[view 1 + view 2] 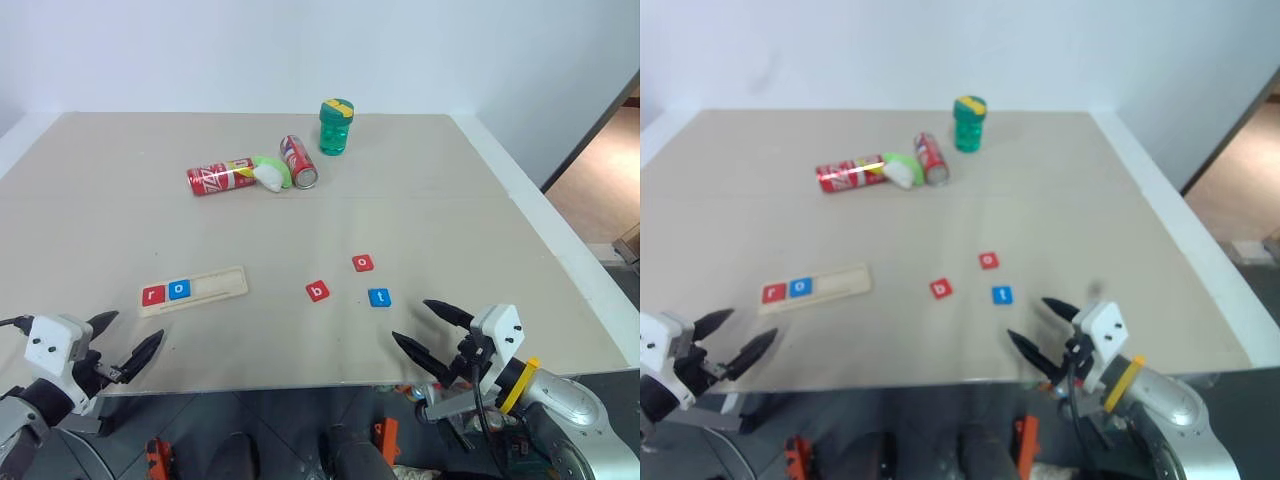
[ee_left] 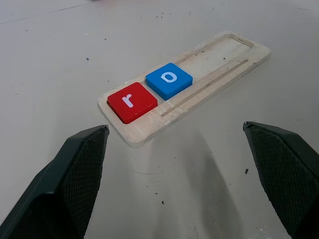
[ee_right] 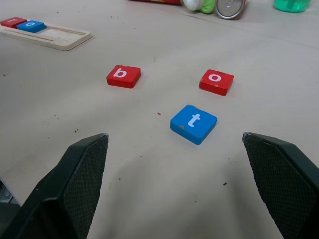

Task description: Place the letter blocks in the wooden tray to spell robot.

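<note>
Two of five letters are seated: the red r block (image 2: 131,101) and the blue o block (image 2: 169,79) occupy the left end of the wooden tray (image 1: 222,287), touching each other. Three slots remain. The red b block (image 1: 317,291), red o block (image 1: 363,263) and blue t block (image 1: 379,297) lie loose on the table to the right of the tray, apart from one another. The tray's long axis runs left to right, its right end angled slightly away from me. My left gripper (image 1: 125,345) and right gripper (image 1: 428,326) both stand wide and empty, nearer me than the tray.
</note>
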{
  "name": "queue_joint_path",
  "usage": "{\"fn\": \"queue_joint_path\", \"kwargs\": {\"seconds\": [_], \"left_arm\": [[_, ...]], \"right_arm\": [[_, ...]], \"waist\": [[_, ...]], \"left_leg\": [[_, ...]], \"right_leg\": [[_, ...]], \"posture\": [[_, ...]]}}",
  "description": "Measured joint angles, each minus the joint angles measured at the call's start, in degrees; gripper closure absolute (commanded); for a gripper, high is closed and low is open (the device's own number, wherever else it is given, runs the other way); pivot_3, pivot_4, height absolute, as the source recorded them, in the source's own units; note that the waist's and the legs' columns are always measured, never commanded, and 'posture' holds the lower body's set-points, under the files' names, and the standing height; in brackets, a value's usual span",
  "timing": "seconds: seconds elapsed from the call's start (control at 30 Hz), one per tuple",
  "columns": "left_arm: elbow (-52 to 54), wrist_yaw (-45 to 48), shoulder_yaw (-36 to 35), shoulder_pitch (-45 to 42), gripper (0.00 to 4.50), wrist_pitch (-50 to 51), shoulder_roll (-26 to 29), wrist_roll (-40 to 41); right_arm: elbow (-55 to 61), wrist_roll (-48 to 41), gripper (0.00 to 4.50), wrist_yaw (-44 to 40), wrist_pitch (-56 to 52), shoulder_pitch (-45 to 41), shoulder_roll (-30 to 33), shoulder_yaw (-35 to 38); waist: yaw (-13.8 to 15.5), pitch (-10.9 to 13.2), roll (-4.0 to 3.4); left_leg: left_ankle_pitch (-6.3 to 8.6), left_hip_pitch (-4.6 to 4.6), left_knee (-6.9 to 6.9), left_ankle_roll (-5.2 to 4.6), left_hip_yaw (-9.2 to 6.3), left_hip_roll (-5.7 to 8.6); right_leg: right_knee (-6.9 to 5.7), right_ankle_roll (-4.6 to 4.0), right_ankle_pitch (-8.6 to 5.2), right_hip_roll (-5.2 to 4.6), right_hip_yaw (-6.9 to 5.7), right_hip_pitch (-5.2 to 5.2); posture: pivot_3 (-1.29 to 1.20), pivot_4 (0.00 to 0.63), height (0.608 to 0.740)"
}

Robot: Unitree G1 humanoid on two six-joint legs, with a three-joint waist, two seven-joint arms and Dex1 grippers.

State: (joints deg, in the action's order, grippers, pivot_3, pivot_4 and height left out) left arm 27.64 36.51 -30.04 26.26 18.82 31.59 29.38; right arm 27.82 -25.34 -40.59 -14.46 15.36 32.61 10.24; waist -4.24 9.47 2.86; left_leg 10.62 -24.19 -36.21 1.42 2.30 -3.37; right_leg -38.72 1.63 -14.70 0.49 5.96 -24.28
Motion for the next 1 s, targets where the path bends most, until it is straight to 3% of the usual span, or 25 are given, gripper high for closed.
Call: {"fn": "queue_joint_path", "kwargs": {"seconds": [0.33,0.5,0.63,0.73,0.9,1.0], "left_arm": [[4.1,-5.0,-1.4,-0.2,0.00,2.8,-1.7,1.1],[3.0,-4.0,-0.6,-3.8,0.00,4.0,1.1,0.5],[-9.2,6.6,6.5,-18.4,0.00,0.8,12.6,-2.8],[-17.4,14.4,12.4,-26.4,0.00,-2.7,16.7,-4.8],[-32.4,28.3,22.5,-40.5,0.00,-7.6,19.9,-9.0],[-40.8,34.8,27.3,-47.6,0.00,-10.2,20.8,-11.8]], "right_arm": [[2.6,-0.5,0.04,2.2,-4.5,-3.3,0.7,0.0],[2.5,-0.4,0.04,1.6,-4.8,-4.9,1.2,-0.5],[-0.1,-0.9,0.04,-5.1,-4.7,-15.6,3.9,-5.2],[-4.1,-1.3,0.04,-9.9,-4.4,-21.1,4.3,-8.7],[-12.9,0.1,0.04,-16.9,-2.5,-30.3,4.4,-13.6],[-18.0,1.7,0.04,-18.8,-0.7,-34.6,4.0,-14.8]], "waist": [[0.0,0.0,0.05],[0.0,0.0,0.03],[0.0,0.1,-0.03],[0.0,0.1,-0.04],[0.1,0.1,-0.03],[0.1,0.1,-0.03]], "left_leg": [[0.06,-0.09,0.03,0.05,0.07,0.07],[0.06,-0.12,0.03,0.05,0.08,0.14],[0.01,-0.01,0.00,-0.03,0.00,0.18],[-0.04,0.01,-0.02,-0.09,0.13,0.19],[0.12,-0.27,0.02,-0.03,0.37,0.15],[0.28,-0.51,0.02,-0.11,0.20,0.18]], "right_leg": [[0.10,0.03,0.00,0.06,-0.10,0.07],[0.05,0.00,0.02,0.17,-0.16,0.19],[0.05,-0.16,0.11,0.24,-0.31,0.03],[0.06,-0.19,0.14,0.20,-0.27,0.09],[0.02,0.26,0.24,0.19,-0.27,0.02],[-0.25,0.10,0.15,0.28,-0.30,-0.23]], "posture": [[0.00,0.150,0.740],[0.00,0.150,0.740],[0.00,0.150,0.740],[0.00,0.150,0.740],[0.00,0.150,0.740],[0.00,0.150,0.740]]}}
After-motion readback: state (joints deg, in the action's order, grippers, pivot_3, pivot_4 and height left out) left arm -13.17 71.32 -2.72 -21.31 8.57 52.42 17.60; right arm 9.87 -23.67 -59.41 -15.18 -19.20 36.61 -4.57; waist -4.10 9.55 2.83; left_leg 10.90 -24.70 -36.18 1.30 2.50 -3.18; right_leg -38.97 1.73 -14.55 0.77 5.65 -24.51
